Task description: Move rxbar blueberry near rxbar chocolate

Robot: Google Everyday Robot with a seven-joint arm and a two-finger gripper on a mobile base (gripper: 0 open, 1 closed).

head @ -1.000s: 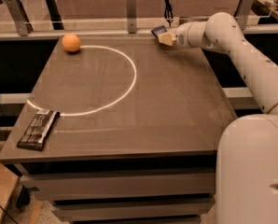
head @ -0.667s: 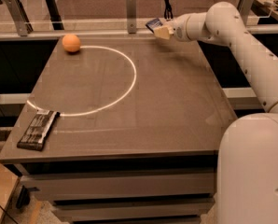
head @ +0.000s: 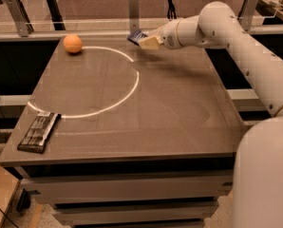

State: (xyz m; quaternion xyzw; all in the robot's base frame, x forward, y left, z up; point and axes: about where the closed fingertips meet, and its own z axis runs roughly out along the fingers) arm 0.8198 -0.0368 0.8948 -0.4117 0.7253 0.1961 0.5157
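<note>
The rxbar blueberry point(head: 136, 35), a small navy-blue bar, is held in my gripper point(head: 145, 40) above the far edge of the table, near the middle of its width. The gripper is shut on it, and the bar sticks out to the left of the tan fingers point(head: 150, 42). The rxbar chocolate point(head: 39, 131), a black-brown bar with pale lettering, lies flat at the near left corner of the table, far from the gripper.
An orange ball point(head: 72, 43) sits at the far left of the dark table point(head: 170, 108). A white arc point(head: 127, 91) of light shines on the tabletop. Metal posts and a rail point(head: 133, 6) stand behind the far edge. My white arm crosses the right side.
The gripper has lifted the blueberry bar off the far right of the table and carried it leftward along the far edge. The chocolate bar and orange ball have not moved.
</note>
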